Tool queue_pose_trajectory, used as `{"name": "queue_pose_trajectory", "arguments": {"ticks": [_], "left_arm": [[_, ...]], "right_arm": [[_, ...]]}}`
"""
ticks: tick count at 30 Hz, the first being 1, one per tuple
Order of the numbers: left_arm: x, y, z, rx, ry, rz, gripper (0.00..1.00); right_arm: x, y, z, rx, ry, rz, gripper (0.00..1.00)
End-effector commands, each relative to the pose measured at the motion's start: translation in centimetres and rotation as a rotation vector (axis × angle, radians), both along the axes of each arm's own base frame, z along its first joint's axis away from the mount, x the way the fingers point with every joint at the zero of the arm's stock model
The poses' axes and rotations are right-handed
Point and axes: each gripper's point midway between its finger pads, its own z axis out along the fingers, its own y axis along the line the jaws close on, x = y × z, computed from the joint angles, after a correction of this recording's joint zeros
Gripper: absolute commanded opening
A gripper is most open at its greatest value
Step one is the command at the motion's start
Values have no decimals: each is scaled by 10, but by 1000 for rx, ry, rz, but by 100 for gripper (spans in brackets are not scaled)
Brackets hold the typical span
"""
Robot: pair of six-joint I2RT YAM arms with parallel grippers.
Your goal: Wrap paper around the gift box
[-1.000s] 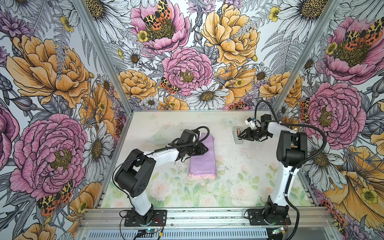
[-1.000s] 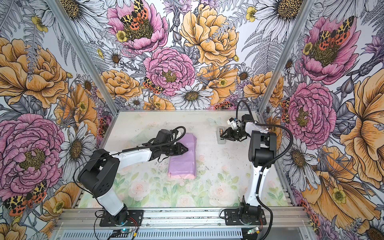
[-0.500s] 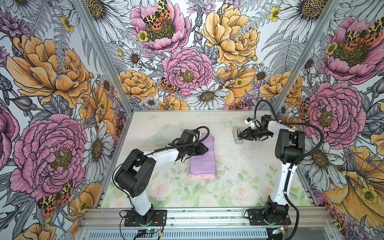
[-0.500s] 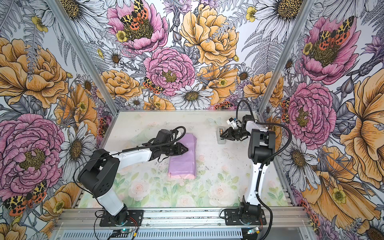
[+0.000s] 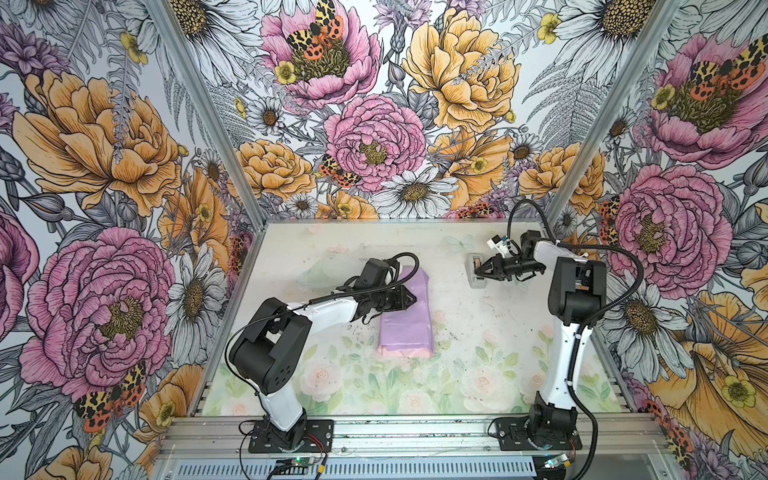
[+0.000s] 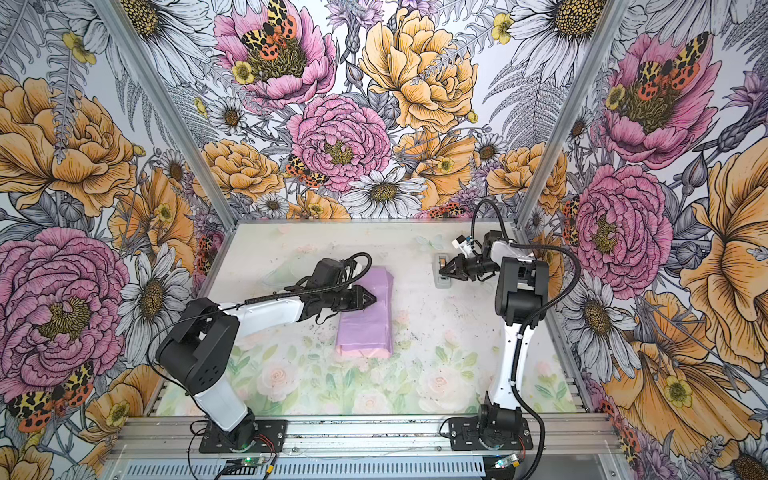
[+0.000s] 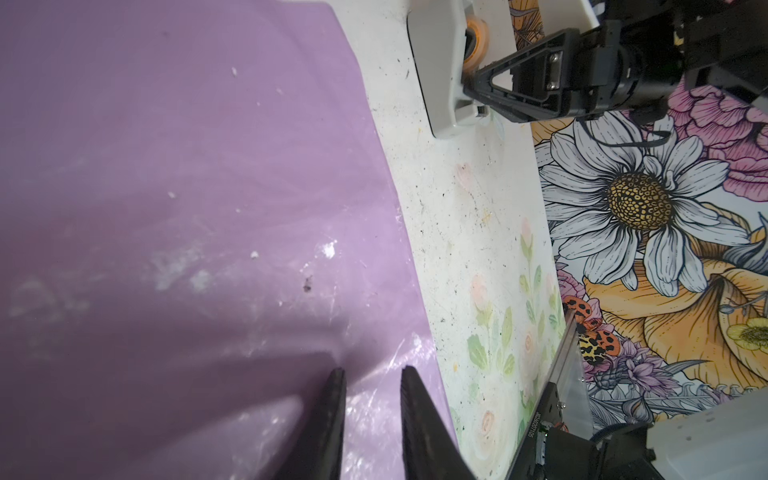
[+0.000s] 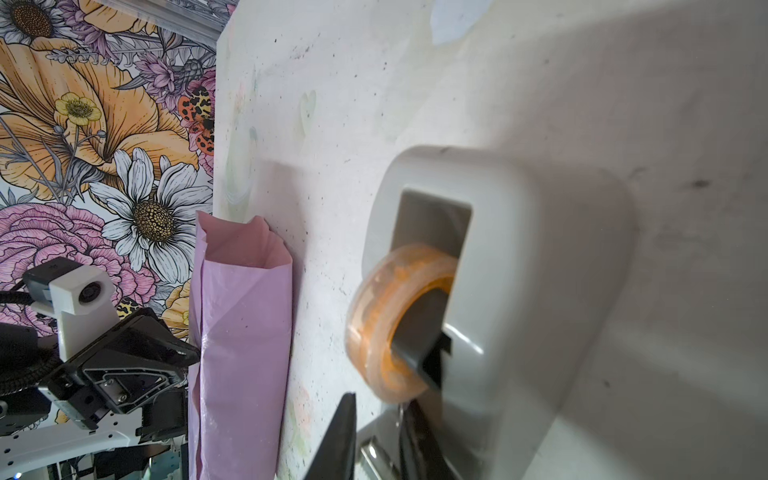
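Left fingers [image 7: 332, 415] are pressing narrowly apart, gripping nothing, on the paper [image 7: 187, 208] folded over the box, which is lying hidden just beneath them. Right fingers [image 8: 343, 436], well apart from that, are sitting narrow at the tape dispenser [image 8: 519, 291] cutter; whether they're gripping tape is unclear. Paper is looking thin, glossy and springy, so probably needing flat pressure on the seam over the stiff box, not pinching at the loose ends.

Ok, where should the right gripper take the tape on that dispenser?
Probably the faint loose tape strip between the roll and the cutter, not the roll itself, which sits recessed in the dispenser. Come from the cutter end, where the right gripper points, one finger each side.
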Motion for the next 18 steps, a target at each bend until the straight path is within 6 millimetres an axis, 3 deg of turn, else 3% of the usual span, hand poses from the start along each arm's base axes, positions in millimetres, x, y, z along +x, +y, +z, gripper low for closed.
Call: {"name": "queue_pose_trajectory", "arguments": {"ticks": [1,10,18], "left_arm": [[-14,13,-39,90,115,7,26],[-14,13,-41,93,118,7,26],[-13,15,-39,97,113,9,26]], "right_arm": [[-9,4,-18,7,70,17,21],[-7,8,-13,49,63,17,16],[-1,1,15,45,23,-14,2]]}}
